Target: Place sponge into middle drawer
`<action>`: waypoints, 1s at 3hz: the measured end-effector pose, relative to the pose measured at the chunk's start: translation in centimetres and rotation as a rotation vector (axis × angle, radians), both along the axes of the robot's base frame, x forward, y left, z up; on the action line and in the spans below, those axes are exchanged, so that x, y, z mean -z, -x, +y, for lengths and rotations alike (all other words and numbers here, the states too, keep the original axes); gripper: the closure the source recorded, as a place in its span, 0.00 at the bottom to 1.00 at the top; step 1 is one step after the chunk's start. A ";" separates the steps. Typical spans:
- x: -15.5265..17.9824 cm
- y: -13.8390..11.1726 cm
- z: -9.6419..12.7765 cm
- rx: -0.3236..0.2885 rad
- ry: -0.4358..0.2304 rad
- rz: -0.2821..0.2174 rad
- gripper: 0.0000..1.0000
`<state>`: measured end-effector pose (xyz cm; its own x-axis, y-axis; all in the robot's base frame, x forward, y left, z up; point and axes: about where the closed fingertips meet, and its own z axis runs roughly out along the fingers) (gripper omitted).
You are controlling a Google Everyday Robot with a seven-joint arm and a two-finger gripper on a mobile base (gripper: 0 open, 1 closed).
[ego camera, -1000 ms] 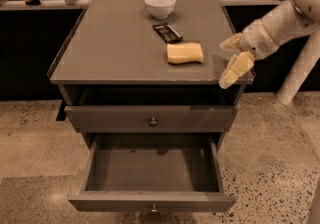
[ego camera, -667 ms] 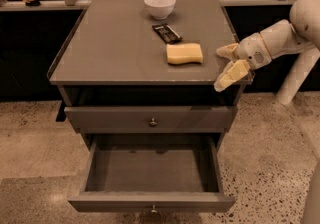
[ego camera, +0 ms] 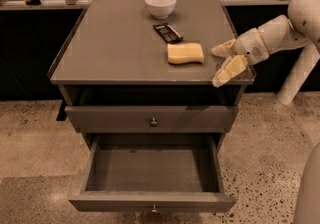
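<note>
The pale yellow sponge (ego camera: 185, 53) lies flat on the grey cabinet top (ego camera: 110, 48), right of centre near the front. My gripper (ego camera: 220, 64) hangs over the top's right front corner, just right of the sponge and apart from it, fingers spread open and empty. The middle drawer (ego camera: 152, 170) is pulled out below, open and empty inside. The drawer above it (ego camera: 152, 118) is shut.
A white bowl (ego camera: 160, 5) stands at the back of the top. A small dark snack bar (ego camera: 167, 32) lies between the bowl and the sponge. A white post (ego camera: 297, 75) stands right of the cabinet. Speckled floor surrounds the cabinet.
My gripper has moved a little left and lower, closer to the sponge. The sponge, bowl, bar and drawers have not moved.
</note>
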<state>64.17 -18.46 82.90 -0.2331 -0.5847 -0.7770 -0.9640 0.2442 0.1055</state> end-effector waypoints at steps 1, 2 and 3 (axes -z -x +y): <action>-3.4 -2.1 1.1 -0.021 -0.029 -0.110 0.00; -3.8 -3.4 3.2 -0.067 -0.053 -0.144 0.00; -3.8 -3.7 3.5 -0.069 -0.045 -0.154 0.00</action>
